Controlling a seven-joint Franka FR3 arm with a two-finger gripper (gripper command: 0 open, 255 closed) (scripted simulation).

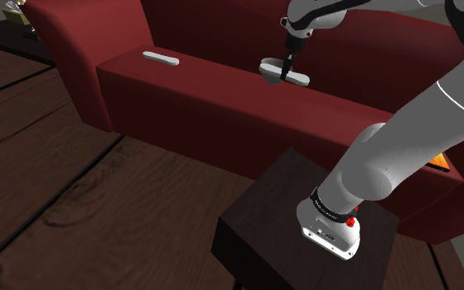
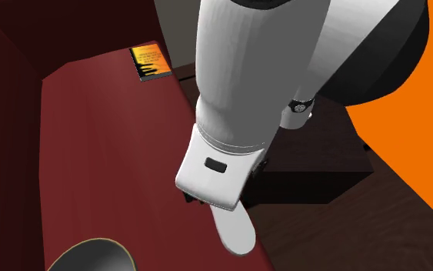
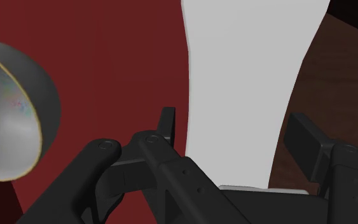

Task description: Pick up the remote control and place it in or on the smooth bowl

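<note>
Fig.: gripper (image 3: 234, 127) jaws astride white remote (image 3: 247, 76), pinch made as I read it. Remote hangs above red sofa seat (image 3: 120, 63), near bowl (image 3: 9, 127). Grasp & lift done, move over & drop into bowl left, I judge.

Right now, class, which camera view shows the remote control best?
The wrist view: the white remote control shows large between the jaws, which grip it. In the second exterior view its rounded end pokes out below the arm; in the shoulder view it is a small sliver in the gripper above the red sofa.
</note>
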